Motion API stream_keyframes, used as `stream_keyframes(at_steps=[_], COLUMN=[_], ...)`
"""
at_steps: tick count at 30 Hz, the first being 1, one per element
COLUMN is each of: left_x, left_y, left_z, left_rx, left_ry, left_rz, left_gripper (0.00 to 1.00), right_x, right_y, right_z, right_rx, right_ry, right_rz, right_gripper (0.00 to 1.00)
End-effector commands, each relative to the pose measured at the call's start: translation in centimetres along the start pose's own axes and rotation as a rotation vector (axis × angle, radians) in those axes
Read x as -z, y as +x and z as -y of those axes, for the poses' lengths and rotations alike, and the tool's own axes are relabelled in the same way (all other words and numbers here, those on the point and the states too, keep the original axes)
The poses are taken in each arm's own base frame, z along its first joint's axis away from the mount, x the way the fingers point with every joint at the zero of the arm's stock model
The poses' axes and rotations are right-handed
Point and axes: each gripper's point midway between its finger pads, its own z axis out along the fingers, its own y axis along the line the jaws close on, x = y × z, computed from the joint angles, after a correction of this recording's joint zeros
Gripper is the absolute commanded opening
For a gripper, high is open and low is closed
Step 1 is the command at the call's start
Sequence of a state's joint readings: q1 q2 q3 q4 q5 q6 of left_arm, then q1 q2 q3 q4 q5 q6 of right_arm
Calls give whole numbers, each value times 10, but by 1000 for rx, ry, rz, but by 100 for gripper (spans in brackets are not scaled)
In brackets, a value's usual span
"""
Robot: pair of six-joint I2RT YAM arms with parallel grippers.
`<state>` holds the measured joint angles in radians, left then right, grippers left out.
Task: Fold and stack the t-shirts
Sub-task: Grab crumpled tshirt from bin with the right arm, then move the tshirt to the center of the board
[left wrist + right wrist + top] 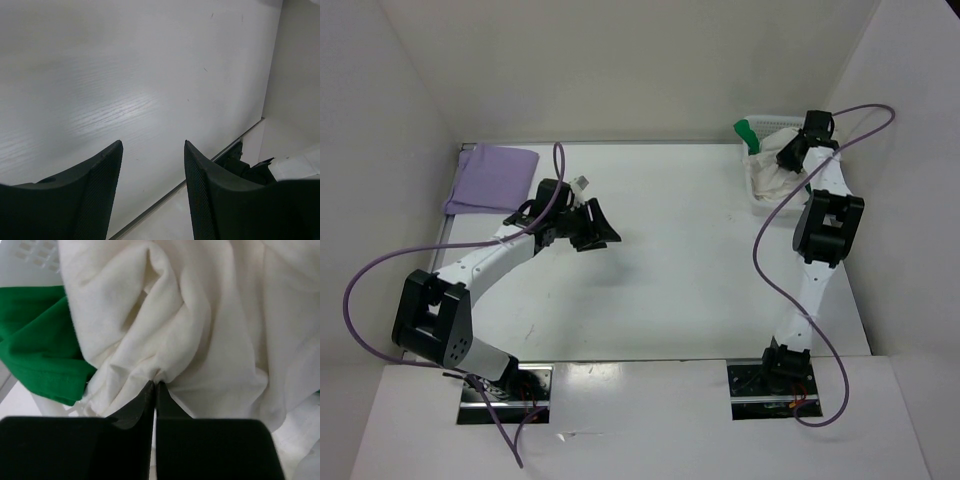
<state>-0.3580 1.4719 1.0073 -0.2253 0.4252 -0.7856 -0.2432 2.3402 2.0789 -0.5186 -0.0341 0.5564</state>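
Where the right gripper (pixel 156 383) meets cloth, its two fingers are pressed together on a pinch of the cream white t-shirt (pixel 200 315), which puckers into small creases at the tips. That shirt lies bunched in the white mesh basket (pixel 35 251) at the far right corner of the table (pixel 680 290), with the bright green t-shirt (pixel 37 340) wedged beside and partly under it. The left gripper (pixel 152 150) has its fingers apart with nothing between them and hangs over bare tabletop left of the middle. Beyond it, at the far left corner, the lavender purple t-shirt (pixel 492 178) lies flat as a neat rectangle.

By my reading, one shirt of three is folded and placed (the lavender one, which looks like the base of the stack). The cream one is gripped but not yet out of the basket, and the green one is untouched. Two folds and the stacking are left.

How much cloth the right fingers really hold is hidden by the fingers themselves. From overhead the right arm covers much of the basket, so only a sliver of green shows. How many layers the lavender fold has cannot be made out.
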Motion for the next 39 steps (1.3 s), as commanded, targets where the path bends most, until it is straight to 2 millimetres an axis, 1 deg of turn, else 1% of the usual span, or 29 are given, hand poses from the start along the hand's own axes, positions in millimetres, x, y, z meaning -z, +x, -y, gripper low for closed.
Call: stream_keyframes(at_steps=[1, 2, 4, 5, 6, 7, 8, 11, 12, 14, 15, 17, 18, 20, 21, 22, 23, 24, 25, 26, 27, 30, 32, 33, 35, 36, 37, 38, 39], left_x=[6, 6, 7, 9, 10, 9, 11, 13, 16, 25, 28, 37, 41, 50, 57, 61, 69, 73, 78, 84, 91, 111, 119, 128, 137, 142, 145, 152, 151], left_y=[-7, -7, -11, -17, -20, -22, -25, -36, -41, -57, -62, -80, -87, -104, -109, -115, -122, -127, -128, -128, -136, -144, -146, -151, -158, -164, -163, -169, -167], left_z=[13, 13, 17, 24, 27, 29, 34, 49, 52, 56, 57, 47, 45, 30, 28, 23, 10, 5, -1, -4, -13, -30, -39, -44, -52, -52, -61, -58, -63], left_rx=[-35, -35, -41, -50, -54, -56, -61, -78, -80, -67, -65, -18, -13, 39, 43, 65, 97, 120, 129, 136, 163, 195, 220, 223, 234, 219, 234, 223, 220], left_ry=[36, 36, 43, 55, 61, 62, 76, 110, 123, 146, 154, 137, 134, 112, 116, 109, 93, 86, 79, 80, 68, 44, 19, 0, -37, -45, -73, -84, -110], left_rz=[20, 21, 29, 43, 50, 52, 54, 66, 73, 107, 115, 153, 172, 214, 230, 246, 275, 290, 303, 313, 338, 393, 412, 439, 467, 490, 489, 521, 520], left_gripper=[60, 60, 60, 60, 60, 60, 60, 60, 60, 61, 61, 63, 63, 63, 63, 63, 63, 63, 63, 63, 63, 65, 65, 65, 65, 65, 65, 65, 65], right_x=[29, 54, 76, 119, 139, 150, 202, 258, 303, 337, 378, 422, 461, 513, 561, 587, 603, 640, 643, 658, 688, 704, 692, 658, 614, 563, 532, 465, 429], right_y=[-29, -44, -46, -67, -72, -66, -82, -74, -79, -56, -48, -24, -23, 1, 11, 24, 31, 43, 50, 58, 64, 68, 72, 74, 77, 97, 104, 131, 145], right_z=[-27, -39, -42, -54, -57, -54, -67, -77, -86, -106, -124, -160, -180, -210, -230, -237, -244, -251, -259, -261, -262, -265, -268, -272, -273, -268, -266, -249, -238], right_rx=[-1, 2, -16, -14, -25, -37, -33, -36, -35, -14, 7, 52, 81, 149, 171, 207, 215, 230, 235, 261, 275, 297, 293, 276, 253, 230, 231, 204, 200], right_ry=[-84, -116, -139, -175, -188, -198, -257, -359, -422, -516, -626, -781, -888, -1091, -1237, -1327, -1382, -1485, -1515, -1572, -1655, -1712, -1696, -1637, -1573, -1492, -1458, -1342, -1282], right_rz=[59, 107, 138, 216, 249, 259, 342, 379, 432, 405, 414, 374, 392, 319, 306, 270, 246, 227, 182, 148, 134, 125, 106, 73, 32, -57, -55, -138, -181], right_gripper=[0, 0, 0, 0, 0, 0, 0, 0, 0, 0, 0, 0, 0, 0, 0, 0, 0, 0, 0, 0, 0, 0, 0, 0, 0, 0, 0, 0, 0])
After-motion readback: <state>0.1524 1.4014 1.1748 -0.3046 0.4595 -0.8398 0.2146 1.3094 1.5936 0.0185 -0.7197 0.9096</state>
